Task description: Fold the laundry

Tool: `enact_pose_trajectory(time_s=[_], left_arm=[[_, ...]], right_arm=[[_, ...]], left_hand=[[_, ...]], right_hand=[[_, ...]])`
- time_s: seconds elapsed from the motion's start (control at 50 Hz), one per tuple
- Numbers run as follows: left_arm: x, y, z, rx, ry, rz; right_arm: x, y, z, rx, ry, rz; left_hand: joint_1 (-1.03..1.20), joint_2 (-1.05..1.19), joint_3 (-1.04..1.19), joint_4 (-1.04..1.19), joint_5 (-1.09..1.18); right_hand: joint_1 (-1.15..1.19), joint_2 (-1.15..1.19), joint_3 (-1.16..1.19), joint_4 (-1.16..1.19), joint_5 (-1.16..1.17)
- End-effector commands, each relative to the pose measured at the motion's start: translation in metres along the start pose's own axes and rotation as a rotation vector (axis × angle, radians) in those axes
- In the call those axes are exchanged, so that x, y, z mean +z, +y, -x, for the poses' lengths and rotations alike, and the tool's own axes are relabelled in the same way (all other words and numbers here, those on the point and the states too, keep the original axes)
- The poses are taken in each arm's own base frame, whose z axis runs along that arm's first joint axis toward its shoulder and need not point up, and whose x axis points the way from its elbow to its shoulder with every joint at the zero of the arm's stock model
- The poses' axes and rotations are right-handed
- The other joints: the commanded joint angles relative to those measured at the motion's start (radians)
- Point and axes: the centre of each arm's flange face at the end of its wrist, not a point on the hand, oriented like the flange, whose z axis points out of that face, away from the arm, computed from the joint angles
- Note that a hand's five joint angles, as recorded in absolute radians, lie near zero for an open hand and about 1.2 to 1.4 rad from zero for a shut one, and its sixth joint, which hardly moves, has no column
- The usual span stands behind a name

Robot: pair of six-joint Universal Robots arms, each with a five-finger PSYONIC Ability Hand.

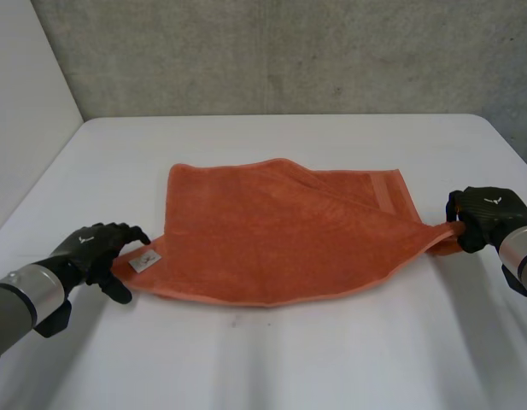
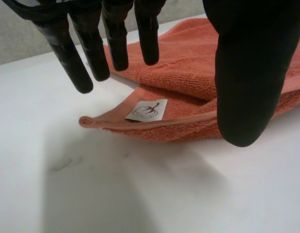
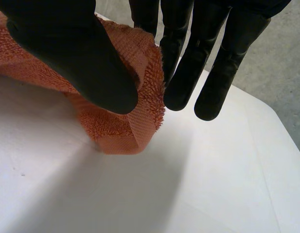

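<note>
The orange towel (image 1: 280,231) lies partly folded mid-table (image 1: 272,359); the right hand (image 1: 485,213) pinches its bunched right corner between thumb and straight fingers; the left hand (image 1: 96,248) hangs slack, holding nothing, over the near-left corner by the white label (image 2: 146,110)

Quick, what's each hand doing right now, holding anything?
Left hand: open, fingers straight above the labelled corner of the towel.
Right hand: shut on the towel, pinching its near-right corner under the thumb.
</note>
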Motion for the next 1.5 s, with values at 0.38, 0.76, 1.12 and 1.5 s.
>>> enact_pose_trajectory(time_s=[0.38, 0.76, 1.12, 1.5], left_arm=[[0.025, 0.007, 0.007, 0.048, -0.007, -0.040], [0.013, 0.004, 0.002, 0.050, 0.001, -0.041], [0.033, 0.017, 0.010, 0.171, -0.001, -0.002], [0.014, -0.061, 0.006, 0.294, -0.086, -0.315]], right_arm=[[-0.001, 0.002, 0.001, 0.002, -0.001, 0.008], [-0.001, 0.003, 0.001, 0.001, -0.003, 0.009], [-0.001, 0.002, 0.001, 0.001, -0.002, 0.006], [-0.014, -0.038, -0.013, -0.028, 0.053, -0.112]], left_hand=[[0.241, 0.234, 0.235, 0.234, 0.231], [0.185, 0.178, 0.179, 0.178, 0.175], [0.308, 0.301, 0.302, 0.301, 0.298], [1.004, 0.996, 0.998, 0.997, 0.993]], right_hand=[[0.451, 0.223, 0.212, 0.203, 0.241], [0.451, 0.223, 0.212, 0.203, 0.241], [0.451, 0.223, 0.212, 0.203, 0.241], [0.451, 0.223, 0.212, 0.203, 0.241]])
